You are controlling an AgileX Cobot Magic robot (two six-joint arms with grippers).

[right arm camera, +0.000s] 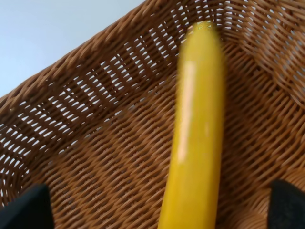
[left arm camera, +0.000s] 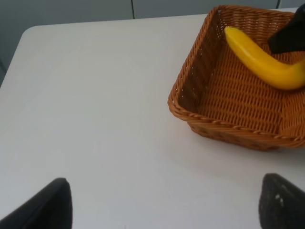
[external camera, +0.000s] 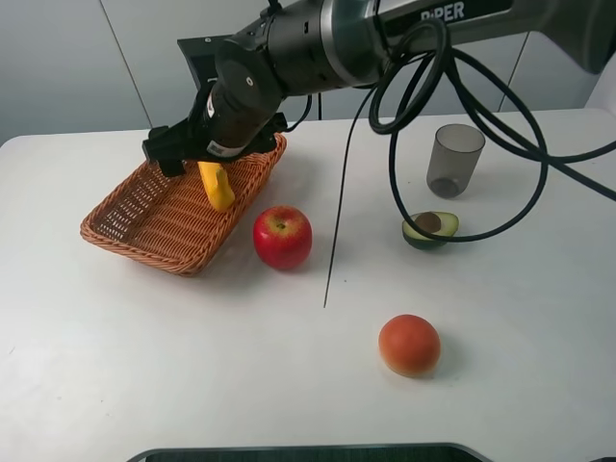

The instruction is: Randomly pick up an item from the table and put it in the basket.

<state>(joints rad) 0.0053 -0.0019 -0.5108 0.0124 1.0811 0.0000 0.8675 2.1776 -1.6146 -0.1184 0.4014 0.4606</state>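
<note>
The yellow banana is inside the orange-brown wicker basket at the back left of the white table, tilted with one end up toward my right gripper. In the right wrist view the banana is blurred between two fingertips that stand far wider apart than the banana, so the right gripper is open over the basket. The left gripper is open and empty above bare table, beside the basket with the banana in it.
A red apple sits just right of the basket. An orange-red round fruit lies at the front right. An avocado half and a grey translucent cup stand at the back right. A thin black cable hangs over the middle.
</note>
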